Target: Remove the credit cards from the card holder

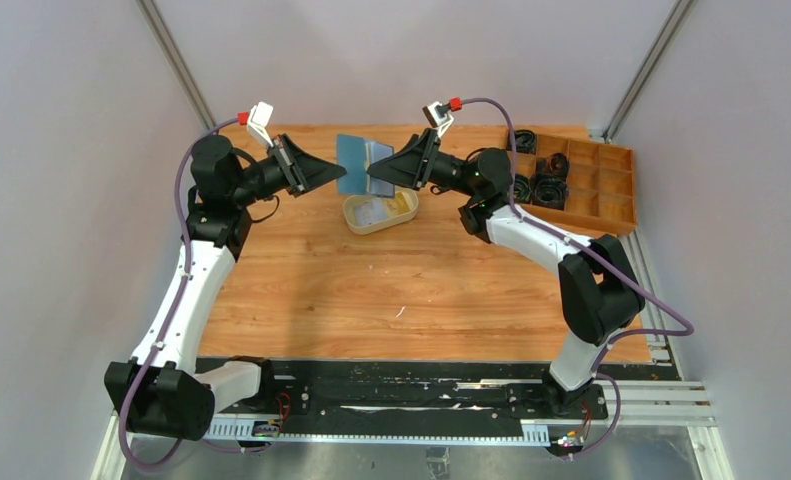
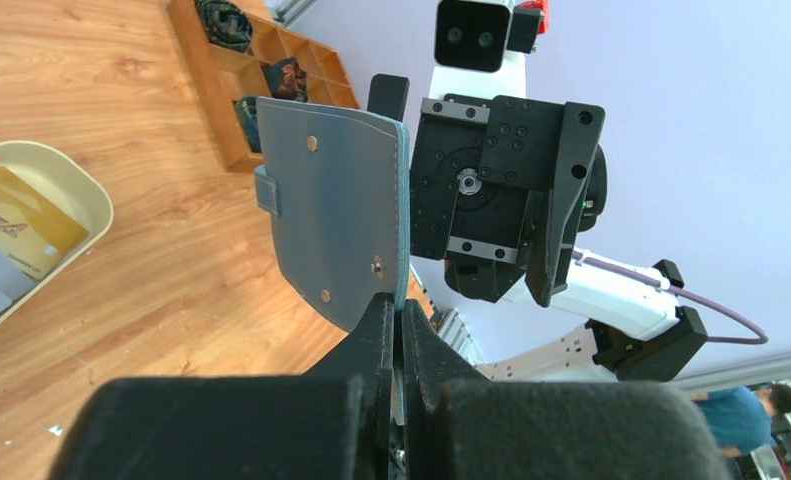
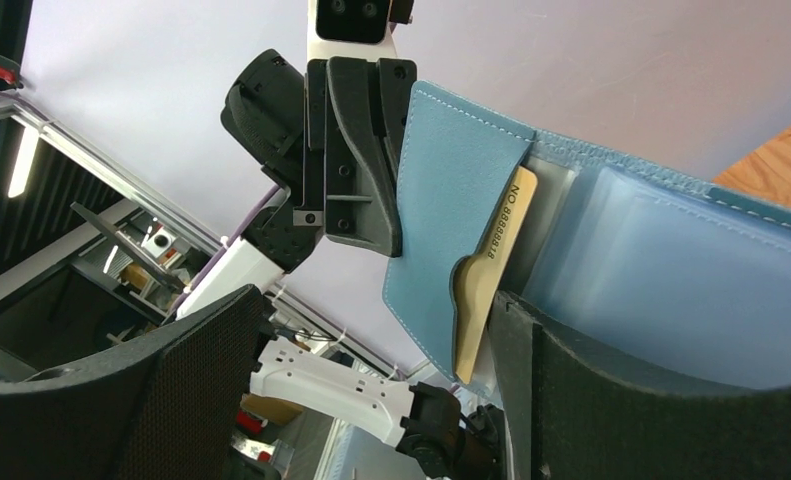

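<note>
My right claw (image 3: 376, 320) is released, its jaws standing wide apart. The tan card (image 3: 491, 262) lies in that gap, hard by the inner edge of the right-hand finger (image 3: 661, 400) and well apart from the other finger. The card's long axis runs roughly up and down in my view, tilted a little. One long edge pokes out of the pocket toward the right-hand finger, and the other is tucked under the blue flap. This is the relation my next move turns on: I judge that closing the jaws across the card's thin faces and drawing back would slide it free.

The card holder (image 3: 451, 175) hangs open in the air in front of this claw, its paler inner pockets facing me. I cannot tell whether my right-hand finger touches those pockets or only stands before them.

On the far side, my left claw (image 2: 399, 318) is clenched on the holder's side edge, holding it upright by the outer flap. So the right claw is the nearer one to the card.

Below the holder, the cream tray (image 1: 355, 224) sits on the counter (image 1: 371, 300). In it lie a yellow card (image 2: 16, 225) and something pale.
</note>
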